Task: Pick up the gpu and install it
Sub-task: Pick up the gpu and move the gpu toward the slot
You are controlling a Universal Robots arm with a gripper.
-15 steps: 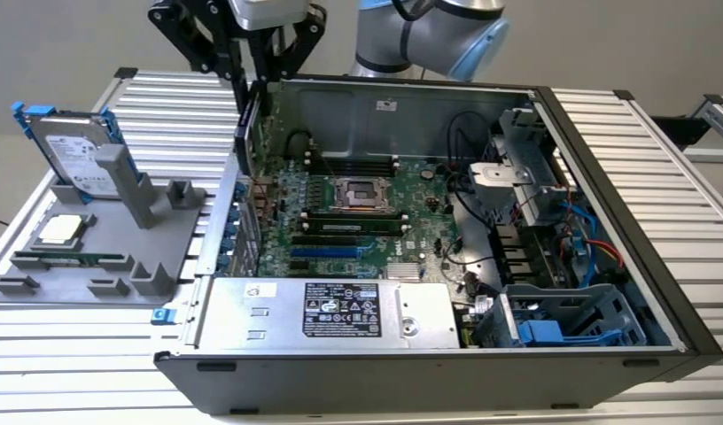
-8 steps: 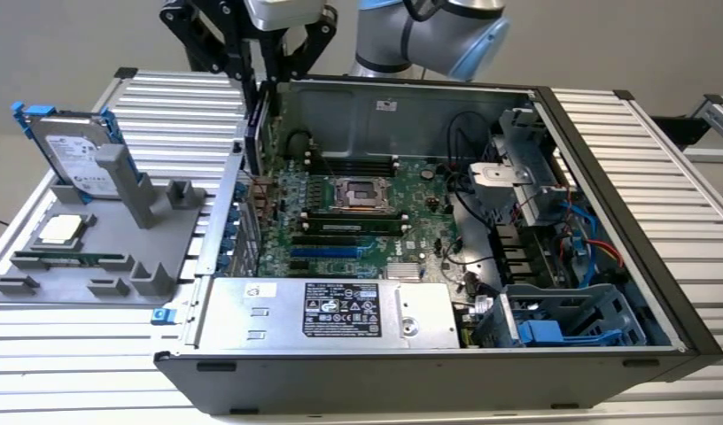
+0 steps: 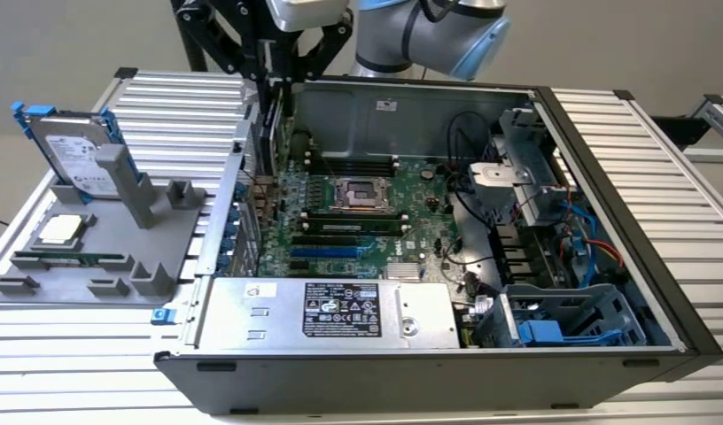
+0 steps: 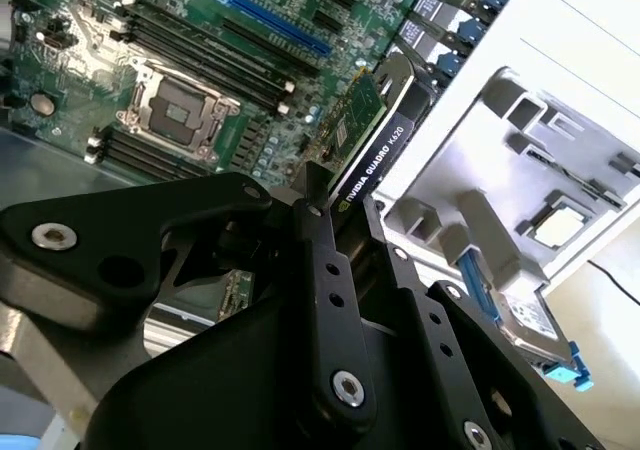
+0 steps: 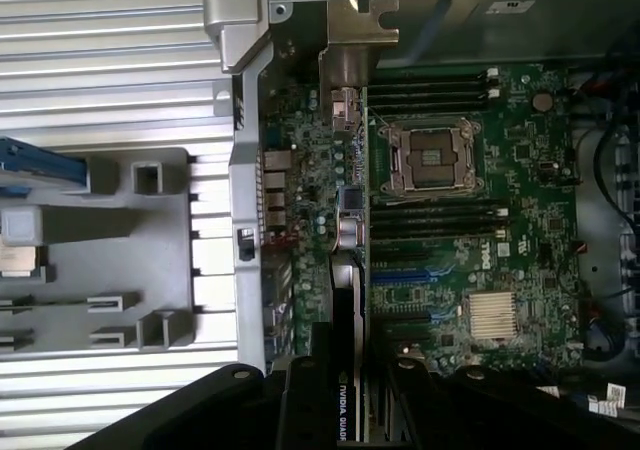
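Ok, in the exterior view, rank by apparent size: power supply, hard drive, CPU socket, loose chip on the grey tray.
1. power supply
2. hard drive
3. CPU socket and loose chip look alike, not ranked.

The tool is black. The card between its fingers is green with a black, white-lettered edge. Beyond the tool, the main board is green, the ribbed table silver, the tray grey.
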